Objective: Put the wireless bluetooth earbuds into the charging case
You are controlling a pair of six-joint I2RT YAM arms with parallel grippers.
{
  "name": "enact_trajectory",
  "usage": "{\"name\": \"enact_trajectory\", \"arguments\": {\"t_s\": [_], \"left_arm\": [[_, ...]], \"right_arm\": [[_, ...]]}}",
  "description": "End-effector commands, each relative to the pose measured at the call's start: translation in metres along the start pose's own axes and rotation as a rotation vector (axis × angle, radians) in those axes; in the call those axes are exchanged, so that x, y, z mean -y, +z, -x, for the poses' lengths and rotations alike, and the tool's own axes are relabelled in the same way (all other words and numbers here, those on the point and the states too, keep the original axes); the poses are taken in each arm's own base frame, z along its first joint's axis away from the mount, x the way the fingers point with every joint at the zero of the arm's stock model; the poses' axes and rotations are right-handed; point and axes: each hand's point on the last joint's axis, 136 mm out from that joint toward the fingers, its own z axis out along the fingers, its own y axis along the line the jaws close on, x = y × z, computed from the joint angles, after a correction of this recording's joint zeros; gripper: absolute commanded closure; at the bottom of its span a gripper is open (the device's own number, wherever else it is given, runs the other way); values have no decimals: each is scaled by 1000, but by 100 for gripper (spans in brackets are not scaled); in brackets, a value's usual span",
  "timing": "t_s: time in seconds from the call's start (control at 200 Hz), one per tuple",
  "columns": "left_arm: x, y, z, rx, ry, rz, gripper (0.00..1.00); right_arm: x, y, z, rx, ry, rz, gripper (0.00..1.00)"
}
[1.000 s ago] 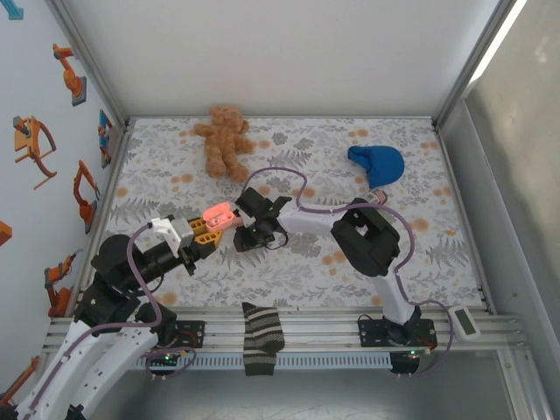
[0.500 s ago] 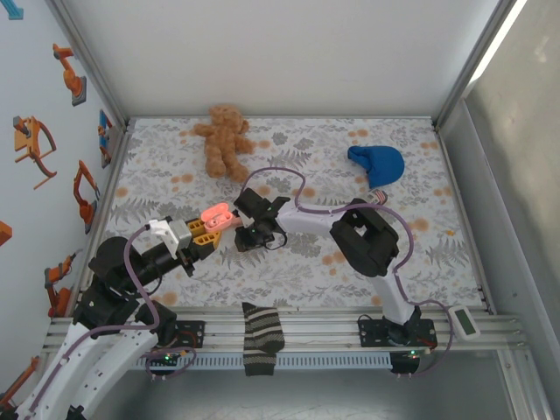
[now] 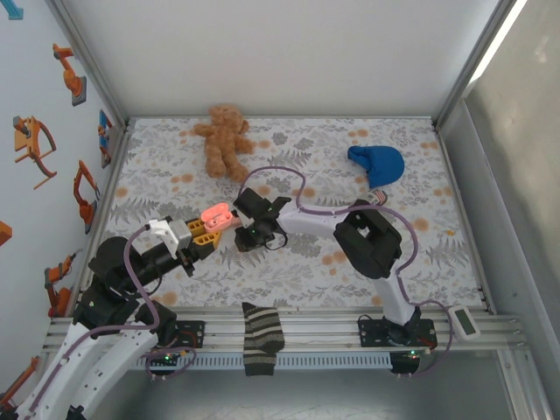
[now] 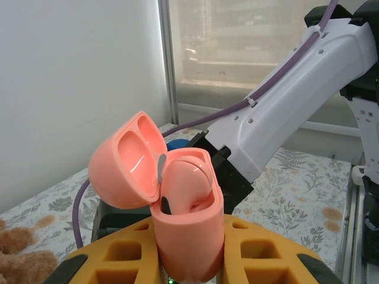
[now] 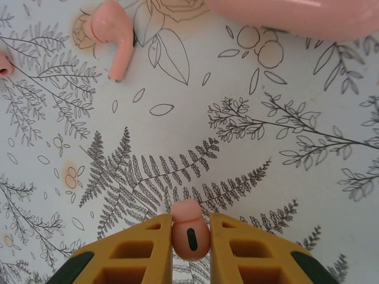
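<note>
Tabletop with a fern print lies under both arms. The left gripper is clenched on the open pink charging case, holding it upright off the table with the lid hinged back. The right gripper, just beside the case in the top view, pinches the held earbud between its fingertips. The loose earbud lies on the table ahead, well apart from those fingers.

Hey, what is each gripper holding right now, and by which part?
Left gripper clamps the salmon-pink plastic charging case, lid open, by its lower body. Right gripper pinches one tiny salmon-pink plastic earbud across its rounded end.
</note>
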Motion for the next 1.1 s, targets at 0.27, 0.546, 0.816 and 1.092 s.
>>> {"name": "enact_trajectory", "arguments": {"t_s": [0.27, 0.546, 0.816, 1.092], "left_arm": [[0, 3, 4, 16, -1, -5, 81], [-3, 15, -4, 8, -37, -20, 81], [-4, 37, -8, -2, -81, -71, 81], [-6, 59, -10, 6, -108, -120, 82]], "right_arm": [[12, -90, 11, 147, -139, -108, 81], [29, -174, 17, 301, -238, -230, 82], [19, -253, 20, 462, -426, -297, 82], [-2, -311, 16, 564, -673, -332, 82]]}}
